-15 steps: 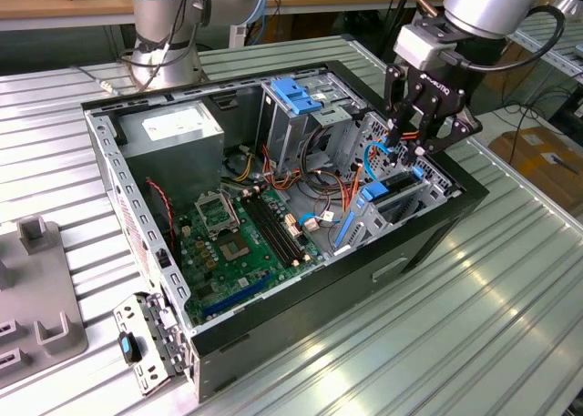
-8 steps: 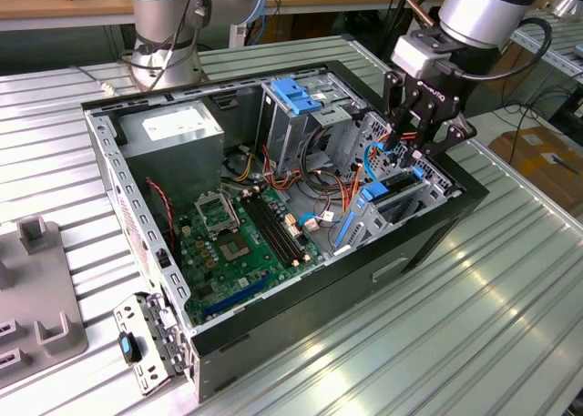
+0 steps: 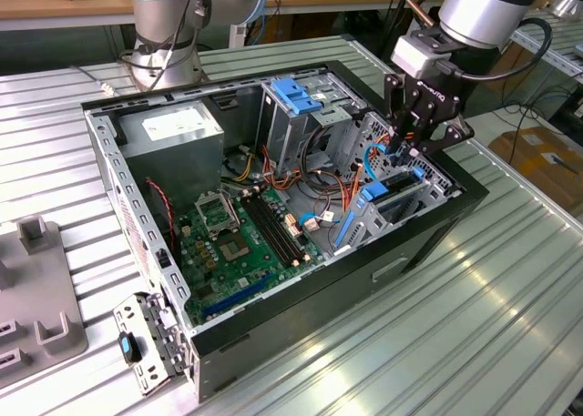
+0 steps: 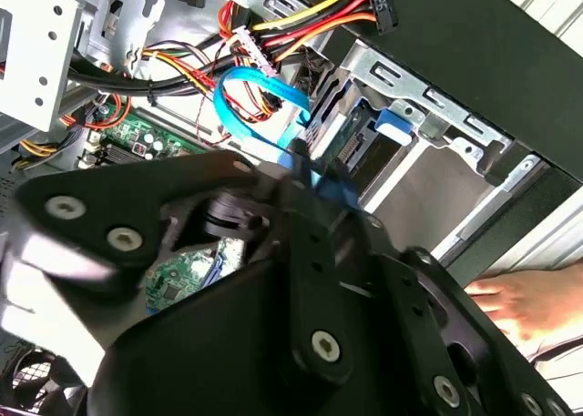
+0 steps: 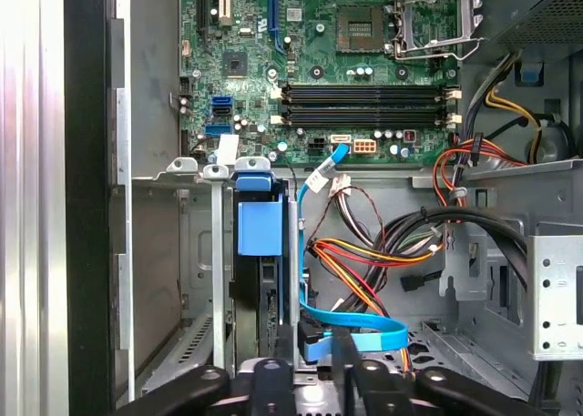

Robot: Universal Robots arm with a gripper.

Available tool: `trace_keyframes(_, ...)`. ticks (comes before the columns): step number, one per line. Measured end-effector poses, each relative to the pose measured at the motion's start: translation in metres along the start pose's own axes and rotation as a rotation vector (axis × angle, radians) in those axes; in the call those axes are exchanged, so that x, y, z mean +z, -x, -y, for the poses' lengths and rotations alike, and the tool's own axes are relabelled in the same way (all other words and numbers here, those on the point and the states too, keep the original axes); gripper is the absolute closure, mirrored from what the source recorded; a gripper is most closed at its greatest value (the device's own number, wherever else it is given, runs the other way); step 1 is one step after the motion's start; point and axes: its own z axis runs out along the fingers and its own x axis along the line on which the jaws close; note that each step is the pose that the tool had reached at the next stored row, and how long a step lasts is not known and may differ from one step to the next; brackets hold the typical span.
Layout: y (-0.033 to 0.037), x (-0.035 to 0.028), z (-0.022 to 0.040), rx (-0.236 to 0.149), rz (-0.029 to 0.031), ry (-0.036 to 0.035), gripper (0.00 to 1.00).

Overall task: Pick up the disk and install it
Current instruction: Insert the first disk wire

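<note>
Ribbed metal table (image 3: 510, 279), with an open computer case (image 3: 410, 252) on it. Gripper (image 3: 421, 152) at right of the exterior frame, over the case's front end. Jaws partly open; closing or not: cannot tell. Disk (image 5: 260, 227) stands on edge in the drive bay (image 5: 191, 279), lower left-centre of the first wrist view. Judged rigid, dense and shock-sensitive; best held by the blue carrier's sides, clear of the connector end.

disk (image 5: 260, 227) | blue carrier | standing on edge | seated in drive bay (image 5: 217, 279) slot
</note>
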Motion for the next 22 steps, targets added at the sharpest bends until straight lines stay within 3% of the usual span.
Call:
trace_keyframes(1, 0.0, 0.0, 0.0, 0.0, 0.0, 0.0, 0.78)
trace_keyframes(2, 0.0, 0.0001, 0.0, 0.0, 0.0, 0.0, 0.84)
trace_keyframes(9, 0.0, 0.0002, -0.0001, -0.002, 0.0001, -0.0003, 0.84)
trace_keyframes(19, -0.0048, 0.0026, -0.0042, -0.049, -0.0004, -0.0211, 0.84)
trace_keyframes(22, -0.0081, 0.0036, -0.0101, -0.062, -0.0008, -0.0297, 0.84)
